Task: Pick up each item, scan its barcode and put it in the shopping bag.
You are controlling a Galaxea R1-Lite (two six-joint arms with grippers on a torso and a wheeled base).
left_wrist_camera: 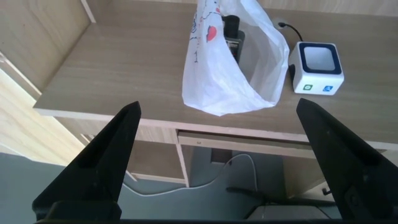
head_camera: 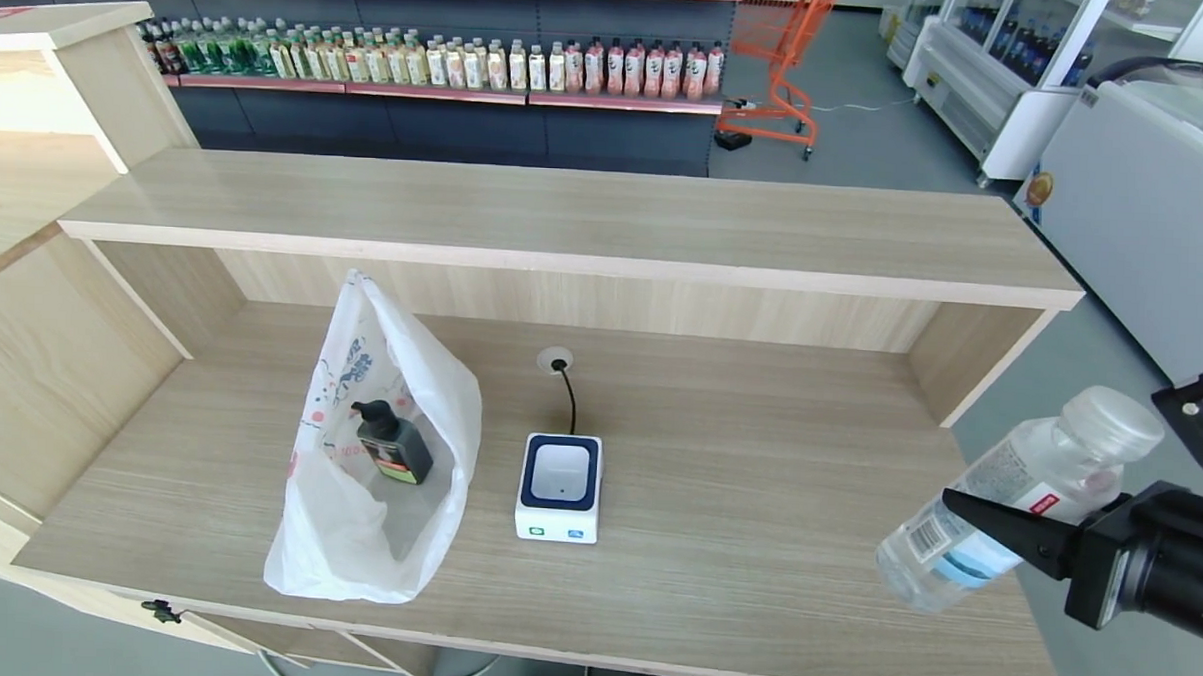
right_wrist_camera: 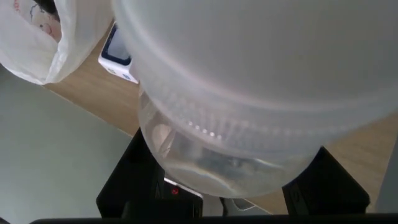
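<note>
My right gripper [head_camera: 1020, 528] is shut on a clear water bottle [head_camera: 1016, 493], held tilted off the counter's right end with its white cap up and to the right. The same water bottle [right_wrist_camera: 249, 93] bulges close between the dark fingers [right_wrist_camera: 130, 186]. The white barcode scanner [head_camera: 558, 487] sits mid-counter. To its left stands the white shopping bag [head_camera: 357, 470] with a dark pump bottle [head_camera: 393, 443] inside. My left gripper [left_wrist_camera: 217, 162] hangs open above and in front of the counter's front edge, facing the shopping bag [left_wrist_camera: 230, 68] and the scanner [left_wrist_camera: 317, 67].
The wooden counter [head_camera: 754, 543] has a raised back shelf and side walls. A black cable [head_camera: 567, 397] runs from the scanner to a grommet. Behind are drink shelves [head_camera: 431, 62], an orange cart [head_camera: 786, 64] and freezers [head_camera: 1147, 197] on the right.
</note>
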